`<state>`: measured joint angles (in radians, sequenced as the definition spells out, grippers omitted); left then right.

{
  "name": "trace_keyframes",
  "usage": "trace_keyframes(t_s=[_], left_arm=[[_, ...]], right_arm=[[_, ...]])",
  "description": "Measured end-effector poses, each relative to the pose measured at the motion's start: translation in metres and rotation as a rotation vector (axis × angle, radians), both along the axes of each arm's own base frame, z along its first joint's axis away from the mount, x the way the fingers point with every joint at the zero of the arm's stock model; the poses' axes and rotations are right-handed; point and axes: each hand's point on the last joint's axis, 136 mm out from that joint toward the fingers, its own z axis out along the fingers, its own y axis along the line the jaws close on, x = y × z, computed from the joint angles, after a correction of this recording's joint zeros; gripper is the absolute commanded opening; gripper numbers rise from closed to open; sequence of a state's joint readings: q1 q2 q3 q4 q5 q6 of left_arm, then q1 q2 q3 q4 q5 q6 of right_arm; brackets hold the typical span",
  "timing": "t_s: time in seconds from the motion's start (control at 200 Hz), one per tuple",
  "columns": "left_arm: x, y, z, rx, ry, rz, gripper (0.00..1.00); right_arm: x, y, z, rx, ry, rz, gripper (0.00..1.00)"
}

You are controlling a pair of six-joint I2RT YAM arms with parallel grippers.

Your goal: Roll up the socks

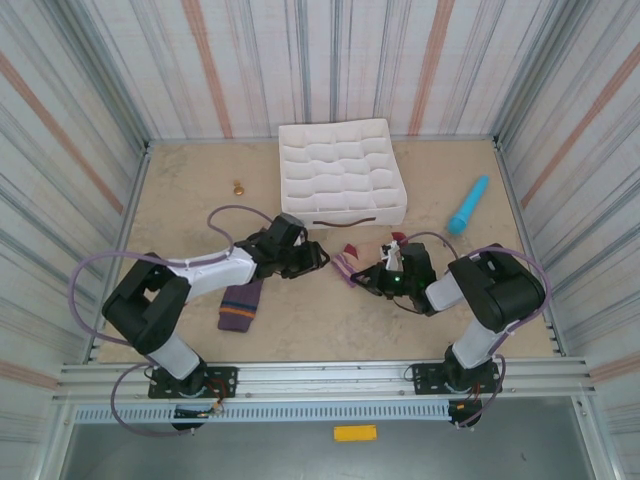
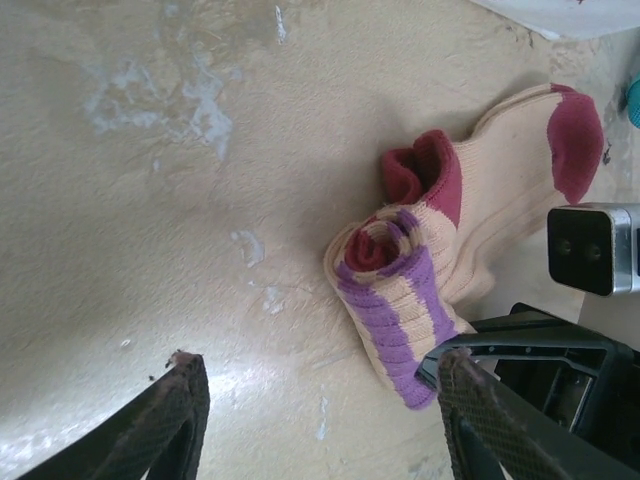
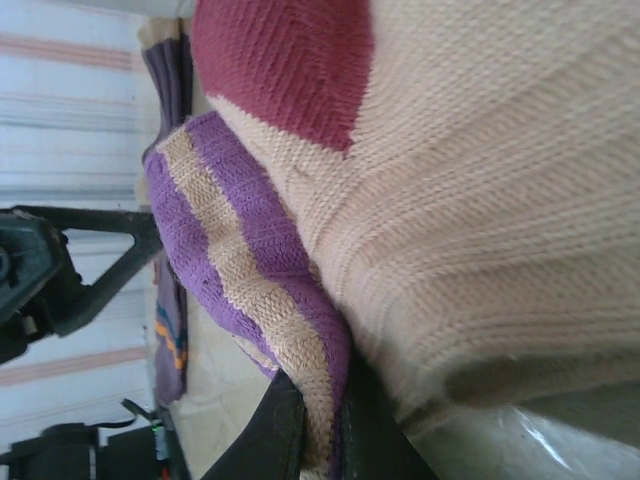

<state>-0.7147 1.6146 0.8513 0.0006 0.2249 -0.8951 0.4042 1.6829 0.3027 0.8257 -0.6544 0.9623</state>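
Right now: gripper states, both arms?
Left gripper: open, holding nothing.
Right gripper: shut on the beige sock.

From above, the right gripper [image 1: 372, 274] is covering part of the beige sock [image 1: 346, 264], and a small brownish object [image 1: 239, 187] on the tabletop [image 1: 180, 200] is showing too small to identify. At the right wrist, the sock is spilling past the top and right edges, blurring with closeness. At the left wrist, the fingers [image 2: 165, 425] of the left gripper [image 2: 315, 410] are running off the bottom edge.
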Motion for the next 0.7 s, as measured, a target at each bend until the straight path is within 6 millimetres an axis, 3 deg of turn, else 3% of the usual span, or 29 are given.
trace_keyframes(t_s=[0.25,0.471,0.701], left_arm=[[-0.005,-0.022,-0.02,-0.002,0.021,-0.048,0.54],[-0.005,-0.042,-0.027,-0.017,0.02,-0.071,0.52],[-0.004,-0.05,-0.032,-0.028,0.023,-0.071,0.46]], right_arm=[[0.001,-0.003,-0.002,0.003,0.085,-0.016,0.0],[0.002,-0.004,-0.003,0.011,0.113,-0.026,0.0],[0.002,-0.004,-0.004,0.039,0.124,-0.029,0.0]])
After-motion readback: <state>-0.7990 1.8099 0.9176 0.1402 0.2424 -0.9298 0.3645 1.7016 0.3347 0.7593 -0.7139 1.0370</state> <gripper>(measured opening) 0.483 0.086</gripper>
